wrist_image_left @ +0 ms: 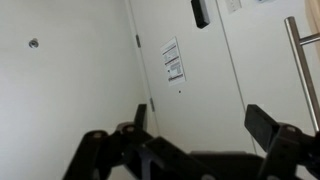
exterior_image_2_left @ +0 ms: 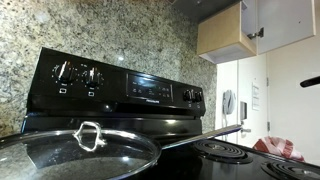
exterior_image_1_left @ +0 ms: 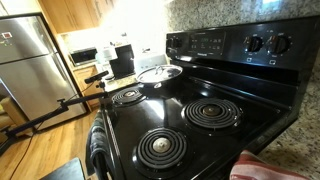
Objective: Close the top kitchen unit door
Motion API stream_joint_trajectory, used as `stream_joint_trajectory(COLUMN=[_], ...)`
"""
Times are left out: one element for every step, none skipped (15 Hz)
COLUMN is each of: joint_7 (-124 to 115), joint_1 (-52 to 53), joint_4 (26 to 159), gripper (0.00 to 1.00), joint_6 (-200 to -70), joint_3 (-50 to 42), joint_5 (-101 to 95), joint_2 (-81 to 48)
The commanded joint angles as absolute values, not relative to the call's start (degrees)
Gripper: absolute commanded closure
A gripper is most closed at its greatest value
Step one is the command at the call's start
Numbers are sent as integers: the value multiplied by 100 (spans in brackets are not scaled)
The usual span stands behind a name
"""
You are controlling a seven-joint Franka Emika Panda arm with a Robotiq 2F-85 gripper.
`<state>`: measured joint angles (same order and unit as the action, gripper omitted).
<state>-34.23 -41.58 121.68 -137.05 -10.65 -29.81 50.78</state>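
Top kitchen unit door (exterior_image_2_left: 222, 30): honey-brown wood panel, pale lower edge, high at upper right, beyond black stove (exterior_image_2_left: 120, 85); open. Gripper (wrist_image_left: 200, 120) spread wide, holding nothing, facing white door (wrist_image_left: 195, 95). Paper notice (wrist_image_left: 172, 60) there, print unreadable; stove lettering too small

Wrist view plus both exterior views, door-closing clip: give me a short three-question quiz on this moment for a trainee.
1. True or false: the gripper is shut on an object.
2. What sits on a rear burner of the black stove? A) a kettle B) a lidded pan C) a toaster
3. Fill in: ___ coil burners lie uncovered in an exterior view.

Key: 1 false, its jaws stand apart and empty, facing a white wall; 2 B; 3 three.
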Motion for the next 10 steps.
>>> stream_joint_trajectory(joint_7=[-3603, -3531, -3451, -3372, -3340, -3322, -3299, -3318, -3331, -3444], joint_1=[-4694, -4623, -4537, -4421, -4350, -4293, -4241, -4236, -4213, -4357], joint_4=[11720, 11661, 11592, 11525, 11419, 11350, 11275, 11170, 11103, 11022], gripper=[0, 0, 0, 0, 0, 0, 0, 0, 0, 0], joint_6=[-13861, -13914, -13954, -13983, -13938, -13938, -13940, -13888, -13884, -13805], joint_3=[-742, -729, -727, -731, -705, -684, -672, -639, -632, -543], joint_5=[-2835, -2713, -2561, -2376, -2199, -2048, -1934, -1872, -1821, -1915], joint_2=[4495, 4404, 4321, 4226, 4107, 4016, 3932, 3824, 3763, 3697])
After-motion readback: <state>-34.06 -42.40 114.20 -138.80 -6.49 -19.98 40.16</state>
